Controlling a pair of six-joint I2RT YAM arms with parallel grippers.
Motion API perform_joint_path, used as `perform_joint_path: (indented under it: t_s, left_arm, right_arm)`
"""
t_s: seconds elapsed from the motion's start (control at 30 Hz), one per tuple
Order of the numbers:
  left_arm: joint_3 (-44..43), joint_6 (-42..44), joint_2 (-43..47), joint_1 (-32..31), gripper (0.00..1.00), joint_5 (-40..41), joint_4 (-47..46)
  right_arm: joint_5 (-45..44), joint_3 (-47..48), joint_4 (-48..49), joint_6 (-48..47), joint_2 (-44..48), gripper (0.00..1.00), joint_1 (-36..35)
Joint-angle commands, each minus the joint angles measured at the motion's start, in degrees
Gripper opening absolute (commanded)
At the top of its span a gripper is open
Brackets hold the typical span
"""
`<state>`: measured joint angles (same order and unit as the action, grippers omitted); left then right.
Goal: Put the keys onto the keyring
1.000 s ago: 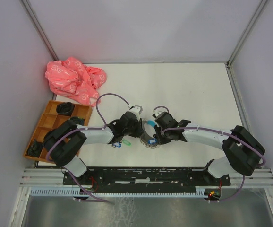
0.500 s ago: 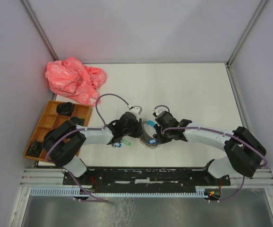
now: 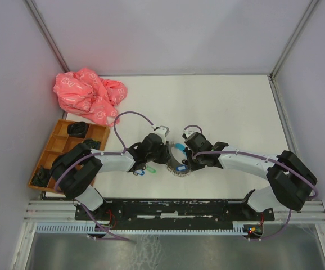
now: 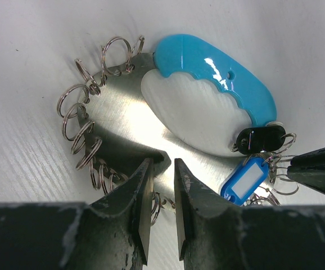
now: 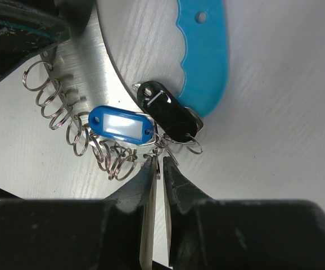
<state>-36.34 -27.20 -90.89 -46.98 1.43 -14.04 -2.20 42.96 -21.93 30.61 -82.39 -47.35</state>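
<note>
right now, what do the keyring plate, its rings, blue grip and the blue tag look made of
Keyring plate: brushed steel-like metal, streaky glare. Split rings: bright metal wire. Blue grip: glossy moulded plastic, sharp highlights. Blue tag: likely plastic, with a shiny clear window.

Dead ahead of left gripper (image 4: 161, 166), flat on table (image 3: 224, 107): keyring (image 4: 129, 121), near edge reaching the gap between the jaws. Strung along keyring's rim: split rings (image 4: 81, 121), ahead-left of that claw and running round under it to the right. On keyring's far right side: handle section (image 4: 219, 79). Ahead-right of left gripper: two tagged keys (image 4: 244, 179), side by side, touching the rim at the handle's end. Same two just ahead of right gripper (image 5: 159, 163); one split ring between its fingertips. Grippers facing each other across keyring. Behind left gripper, on near side of its arm: loose keys (image 3: 140, 171). Far left: tray (image 3: 55, 149); beyond tray: bag (image 3: 88, 94).
</note>
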Motion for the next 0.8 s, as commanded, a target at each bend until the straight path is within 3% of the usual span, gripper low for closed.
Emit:
perform_joint_path:
  t_s: [0.0,0.33,0.63,0.77]
  left_arm:
    - [1.27,-1.1,0.41,0.05,0.28,0.29,1.91]
    - [1.35,-1.19,0.37,0.11,0.28,0.24,1.91]
    - [2.78,-1.54,2.49,0.14,0.28,-0.36,-0.43]
    - [3.61,-2.07,5.25,0.69,0.28,-1.96,-2.85]
  right_arm:
    - [-0.21,1.87,0.74,0.06,-0.49,0.17,-0.02]
    - [0.35,1.69,0.95,-0.24,-1.45,0.18,-0.02]
    - [0.57,3.05,-0.76,-2.68,0.83,0.01,-0.02]
    - [0.79,4.02,-0.75,-7.27,3.9,0.01,-0.02]
